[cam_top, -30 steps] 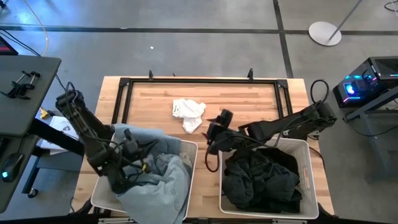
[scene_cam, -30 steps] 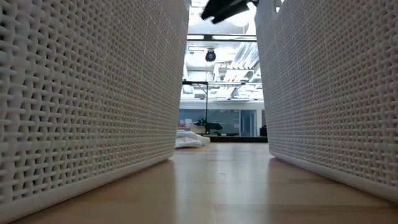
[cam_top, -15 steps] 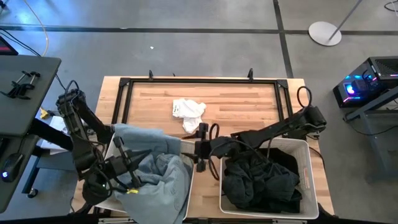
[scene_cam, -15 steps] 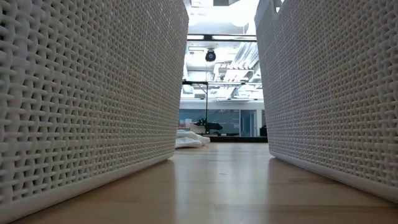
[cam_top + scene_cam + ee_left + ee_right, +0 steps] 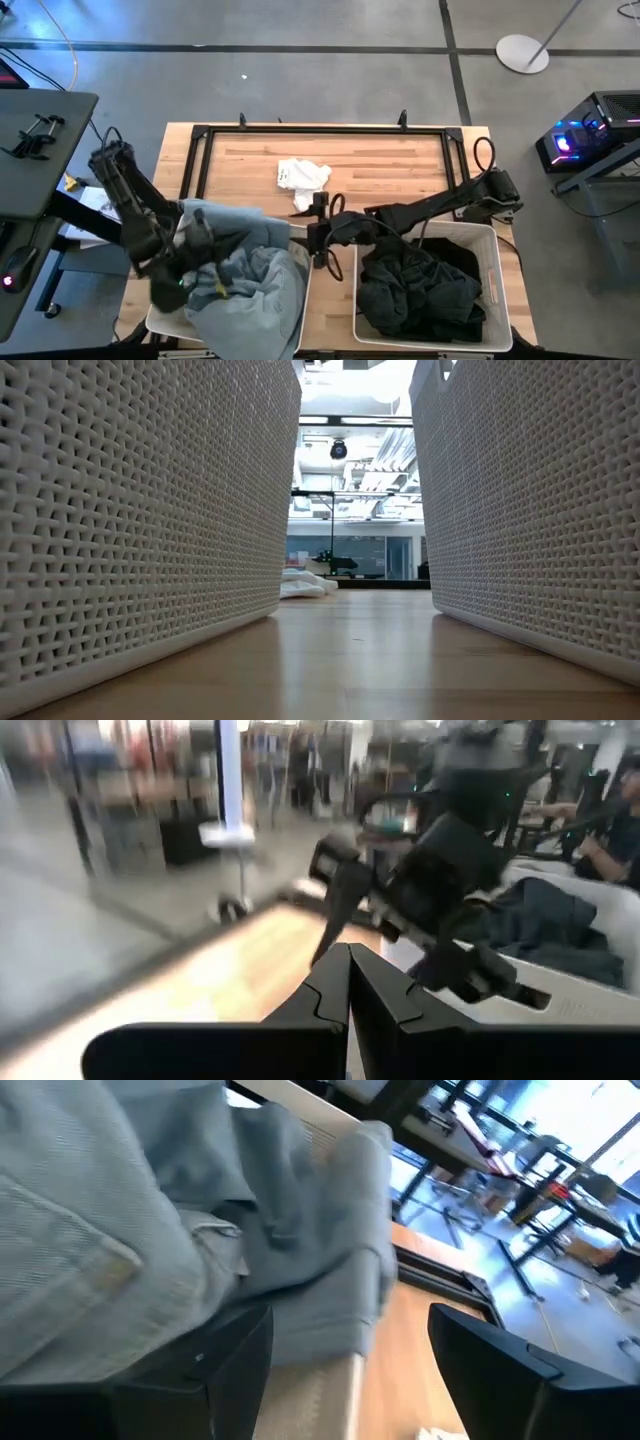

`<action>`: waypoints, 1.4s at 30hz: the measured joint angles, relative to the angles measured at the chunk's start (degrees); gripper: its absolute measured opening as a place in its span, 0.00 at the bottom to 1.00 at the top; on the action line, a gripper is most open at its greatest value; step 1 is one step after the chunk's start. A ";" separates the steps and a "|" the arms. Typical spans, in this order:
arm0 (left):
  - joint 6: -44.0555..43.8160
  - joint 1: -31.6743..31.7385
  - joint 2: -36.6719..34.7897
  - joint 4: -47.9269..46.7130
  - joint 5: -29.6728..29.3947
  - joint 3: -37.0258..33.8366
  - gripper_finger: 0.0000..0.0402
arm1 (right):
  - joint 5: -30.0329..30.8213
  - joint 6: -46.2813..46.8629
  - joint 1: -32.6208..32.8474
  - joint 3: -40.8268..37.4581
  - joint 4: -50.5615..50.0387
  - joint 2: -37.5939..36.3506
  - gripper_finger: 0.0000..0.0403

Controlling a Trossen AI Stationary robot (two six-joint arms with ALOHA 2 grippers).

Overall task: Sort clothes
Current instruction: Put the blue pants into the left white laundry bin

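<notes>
At the bench's near edge: two baskets, both grippers by the left one

Nearest, the left basket (image 5: 162,318) at the near-left corner is heaped with pale blue-grey clothes (image 5: 262,290), and the left gripper (image 5: 215,285) sits clenched and empty over them. The right basket (image 5: 492,262) at the near-right corner holds the dark clothes (image 5: 420,290). The right gripper (image 5: 318,240), fingers spread and holding nothing, sits just beside the left basket's back rim, where fabric (image 5: 300,1270) spills over. A closing pinch here may catch the rim with the cloth and tug the basket. Farther back, a white garment (image 5: 303,180) lies mid-bench. Garments buried under each heap are hidden, and the left wrist view is too smeared to read.
</notes>
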 joint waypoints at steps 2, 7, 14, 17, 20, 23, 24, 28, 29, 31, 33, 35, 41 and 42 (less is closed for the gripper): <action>-8.55 2.37 -1.64 -6.86 6.53 0.00 0.00 | 2.54 0.99 -0.28 0.04 -1.02 0.04 0.64; -28.13 7.53 -3.12 -25.48 20.46 0.00 0.03 | 16.88 -2.04 -0.39 -0.34 -5.18 0.16 0.64; -39.75 8.81 -2.46 -35.48 27.26 0.00 0.15 | 25.03 -8.00 -0.39 -0.49 -5.37 0.60 0.64; -39.04 8.63 -2.50 -35.45 26.94 0.00 0.24 | 25.87 -9.36 -0.12 -0.48 -5.27 0.44 0.64; -36.51 8.63 -2.99 -35.45 25.87 0.85 0.32 | 26.38 -9.85 0.42 -0.48 -4.92 -0.48 0.64; -29.71 8.63 -3.83 -35.39 24.80 3.92 0.39 | 26.57 -9.84 1.36 -0.43 -5.14 -3.22 0.64; -25.98 8.63 -4.12 -35.39 25.13 5.44 0.40 | 26.58 -9.77 1.77 -0.39 -5.54 -4.18 0.64; -6.05 12.12 -4.53 -38.20 37.32 13.00 0.43 | 26.42 -8.90 3.32 -0.39 -8.11 -7.75 0.64; -3.06 14.01 -4.48 -40.08 43.46 14.98 0.43 | 26.32 -8.34 3.83 -0.39 -8.89 -8.66 0.64; 2.76 17.66 -4.11 -43.68 54.83 17.86 0.43 | 26.34 -5.99 4.64 -0.35 -11.10 -10.22 0.64; 12.98 19.39 -3.62 -46.91 63.48 18.31 0.43 | 26.27 -2.39 5.36 -0.33 -15.48 -11.37 0.64; 21.41 19.23 -2.95 -51.34 68.91 17.47 0.43 | 26.08 2.92 5.88 -0.33 -21.13 -12.05 0.64; 23.67 19.28 -2.24 -52.43 57.86 13.90 0.43 | 26.10 15.91 6.60 -0.28 -34.34 -11.82 0.64; 22.90 19.37 -2.21 -52.87 55.97 12.92 0.43 | 26.11 16.32 6.79 -0.23 -34.53 -11.80 0.64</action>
